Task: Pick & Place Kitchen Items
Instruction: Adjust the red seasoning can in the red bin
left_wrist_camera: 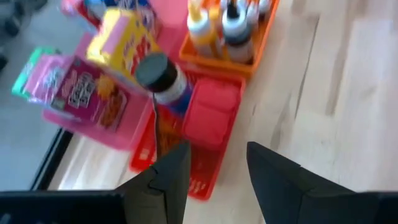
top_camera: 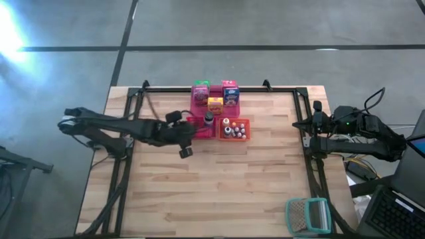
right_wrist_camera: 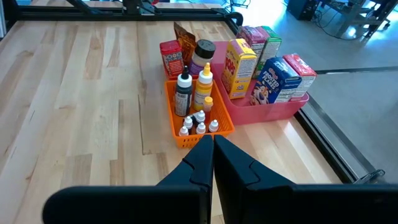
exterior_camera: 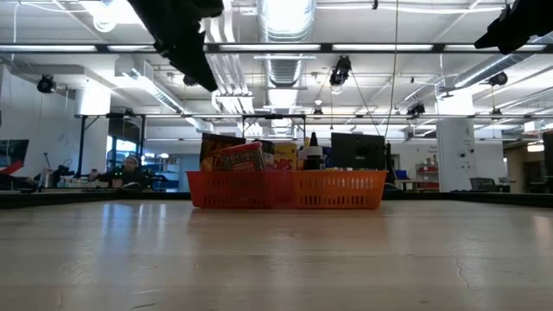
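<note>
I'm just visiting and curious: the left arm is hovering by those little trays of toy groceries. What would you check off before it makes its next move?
1. Left gripper is empty with its fingers apart: ok.
2. It hangs above the red tray, over the flat red packet: ok.
3. The dark-capped jar beside the packet stands close to the path down: not ok, it may get bumped.
4. Orange tray holds its bottles upright: ok.
5. Cartons in the pink tray stand upright, none fallen: ok.
6. Right gripper is shut and empty, parked near the table's right edge, clear of the trays: ok.
</note>
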